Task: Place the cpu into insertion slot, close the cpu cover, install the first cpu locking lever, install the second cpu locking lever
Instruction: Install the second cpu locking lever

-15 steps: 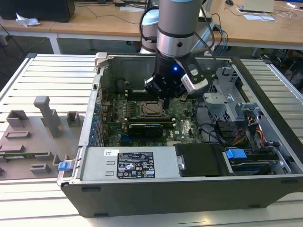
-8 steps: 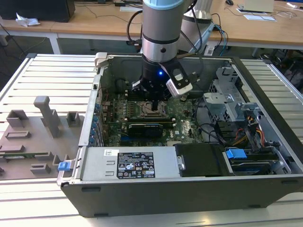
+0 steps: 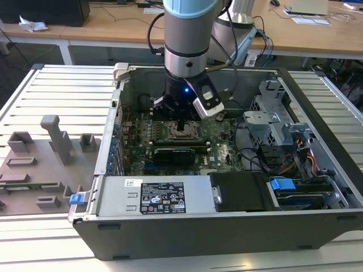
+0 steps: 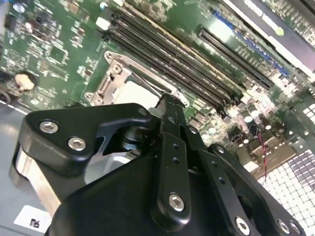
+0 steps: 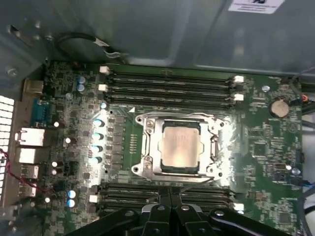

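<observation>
in the exterior view, a grey fixture plate (image 3: pixel 39 164) lies at the exterior view's left, beside the open computer case (image 3: pixel 227 226), where the arm reaches down with its gripper (image 3: pixel 180 122) just above the insertion slot (image 3: pixel 180 131) on the green motherboard (image 3: pixel 221 148). in the first wrist view, the cpu (image 5: pixel 180 146) sits in the slot, framed by the cpu cover (image 5: pixel 178 148), which looks already down around it. the gripper's fingers meet at a narrow seam with nothing between them: closed and empty. one risk, as i judge it: a closed fingertip pressing off target could slip off a lever and scrape the memory slots (image 5: pixel 170 91) beside the socket.
</observation>
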